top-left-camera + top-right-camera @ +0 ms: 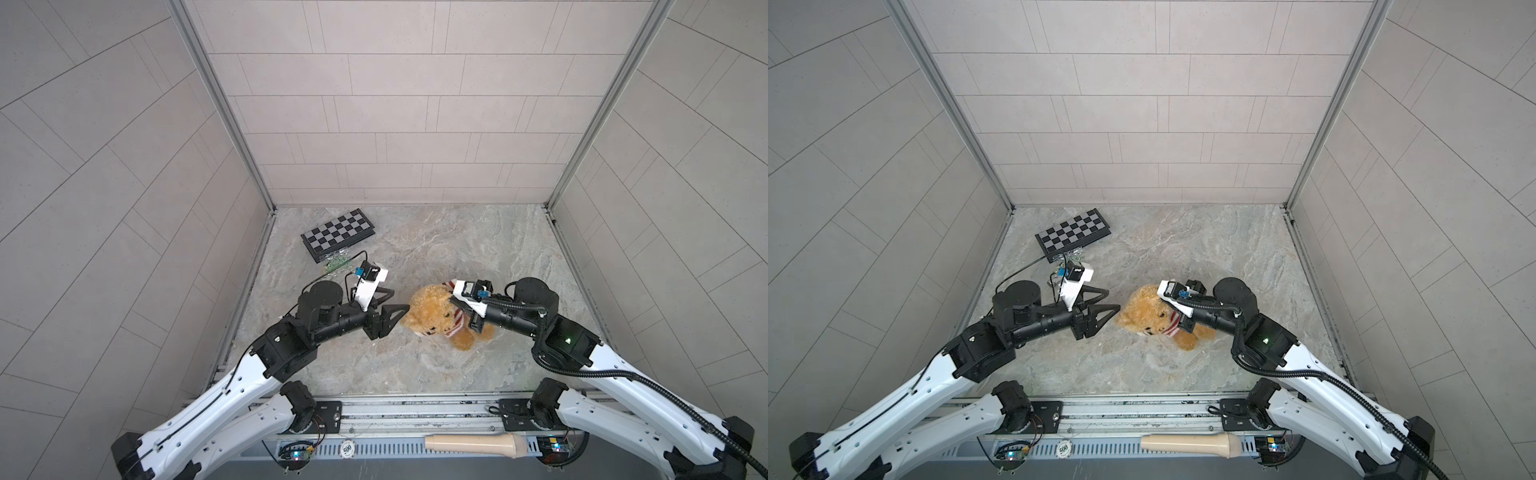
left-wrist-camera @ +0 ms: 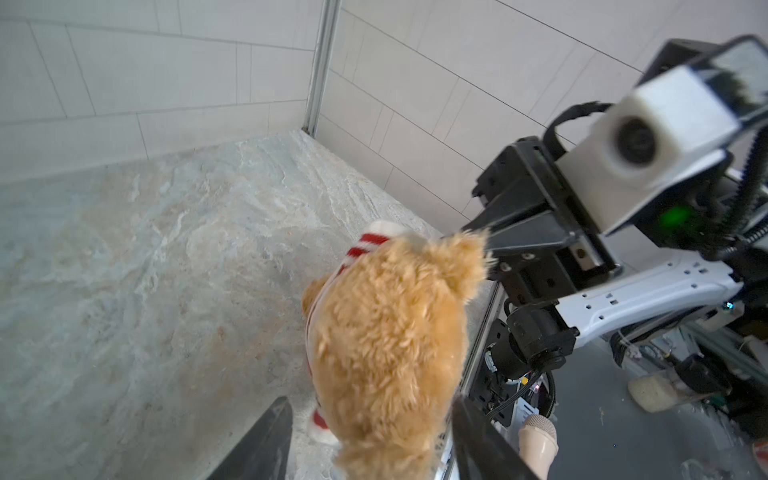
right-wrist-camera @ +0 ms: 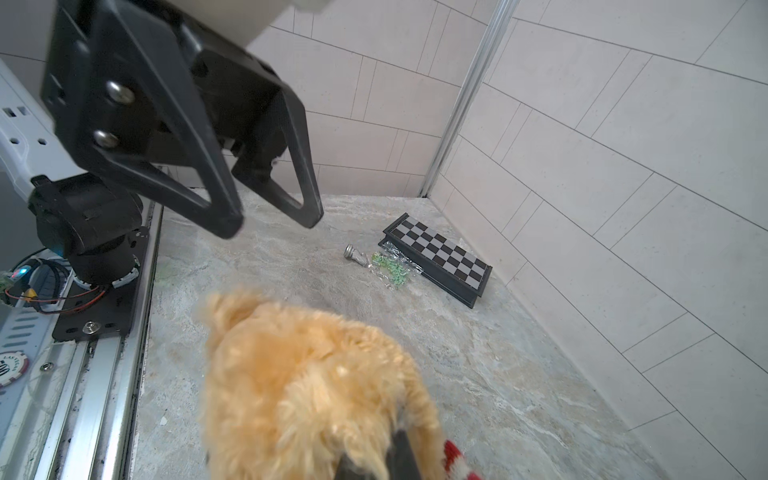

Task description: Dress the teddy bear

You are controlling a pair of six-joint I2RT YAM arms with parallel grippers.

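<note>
The golden-tan teddy bear (image 1: 430, 307) (image 1: 1148, 309) sits mid-table with its head toward the left arm. A red-and-white striped sweater (image 1: 456, 322) (image 2: 365, 245) is bunched round its neck and chest. My left gripper (image 1: 401, 300) (image 1: 1113, 299) is open; its fingers are still short of the bear's head (image 2: 386, 340), in the air to its left. My right gripper (image 3: 395, 453) is shut, buried in the fur behind the bear's head, right beside the sweater's edge (image 3: 455, 457). Both top views hide the right gripper's jaws under its wrist camera.
A folded chessboard (image 1: 338, 235) (image 3: 440, 253) lies at the back left. Beside it are a clear bag of green bits (image 3: 390, 268) and a silver chess piece (image 3: 355, 253). A poker chip (image 1: 347, 448) and a beige handle (image 1: 478, 444) rest on the front rail. Tiled walls enclose three sides.
</note>
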